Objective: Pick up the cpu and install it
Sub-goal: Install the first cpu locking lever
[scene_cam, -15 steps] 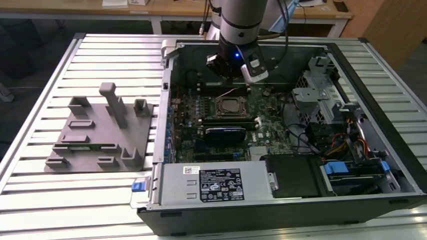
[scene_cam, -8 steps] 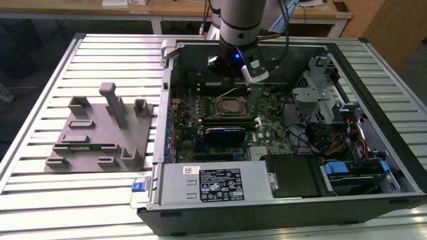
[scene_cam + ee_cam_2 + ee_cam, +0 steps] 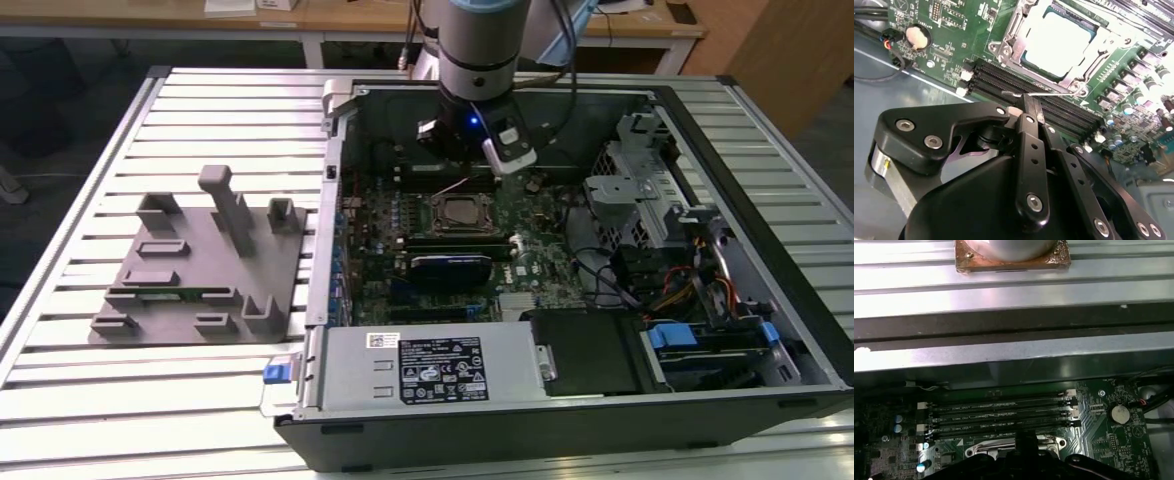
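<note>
The cpu (image 3: 1056, 42) lies flat in the motherboard socket, its silvery-white top showing inside the metal socket frame (image 3: 1004, 47). In the exterior view the cpu (image 3: 462, 211) sits mid-board inside the open computer case. My gripper (image 3: 1026, 106) hangs just above the board beside the socket, over the memory slots, with its black fingers closed together and nothing between them. The thin wire socket lever (image 3: 1049, 92) runs right past the fingertips. In the exterior view the gripper (image 3: 467, 165) is a little behind the socket.
A grey fixture block (image 3: 200, 260) stands on the slatted table at the exterior view's left. Inside the case are the power supply (image 3: 427, 365), a drive cage (image 3: 654, 200), cables, the memory slots (image 3: 999, 415) and a coin cell (image 3: 917, 36). The case wall (image 3: 1004, 355) rises close by.
</note>
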{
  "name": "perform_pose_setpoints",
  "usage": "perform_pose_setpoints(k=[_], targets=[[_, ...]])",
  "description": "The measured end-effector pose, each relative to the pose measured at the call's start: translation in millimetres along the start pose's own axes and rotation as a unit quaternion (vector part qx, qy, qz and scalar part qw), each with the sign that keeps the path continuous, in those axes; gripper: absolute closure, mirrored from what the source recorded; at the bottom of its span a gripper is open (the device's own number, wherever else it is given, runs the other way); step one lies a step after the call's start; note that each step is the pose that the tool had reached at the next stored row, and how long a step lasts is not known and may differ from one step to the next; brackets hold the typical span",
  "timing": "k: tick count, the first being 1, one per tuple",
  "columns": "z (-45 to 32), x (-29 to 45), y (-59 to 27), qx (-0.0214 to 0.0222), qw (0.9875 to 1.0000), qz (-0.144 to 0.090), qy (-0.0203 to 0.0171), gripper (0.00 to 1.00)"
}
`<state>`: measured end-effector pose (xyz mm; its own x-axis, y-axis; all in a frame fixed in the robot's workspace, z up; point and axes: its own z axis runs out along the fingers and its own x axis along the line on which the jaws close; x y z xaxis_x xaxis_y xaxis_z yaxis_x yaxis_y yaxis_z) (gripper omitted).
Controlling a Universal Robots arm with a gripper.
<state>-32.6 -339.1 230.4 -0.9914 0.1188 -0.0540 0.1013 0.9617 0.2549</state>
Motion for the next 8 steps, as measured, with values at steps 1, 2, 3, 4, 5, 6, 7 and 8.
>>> perform_pose_setpoints(k=[1,2,3,4,5,6,7,8], targets=[[1.4,0.1,-0.4,0.0004,1.0000,0.002,-0.0009,0.89],[2.6,0.2,-0.7,0.0009,1.0000,0.004,-0.0020,0.89],[3.5,0.2,-0.9,0.0013,1.0000,0.006,-0.0038,0.89],[4.5,0.3,-1.2,0.0013,1.0000,0.007,-0.0056,0.89],[5.5,0.3,-1.4,0.0011,0.9999,0.008,-0.0074,0.89],[6.4,0.4,-1.7,0.0009,0.9999,0.008,-0.0096,0.89],[7.3,0.4,-1.9,0.0006,0.9999,0.008,-0.0119,0.89],[8.2,0.5,-2.2,0.0004,0.9999,0.008,-0.0139,0.89]])
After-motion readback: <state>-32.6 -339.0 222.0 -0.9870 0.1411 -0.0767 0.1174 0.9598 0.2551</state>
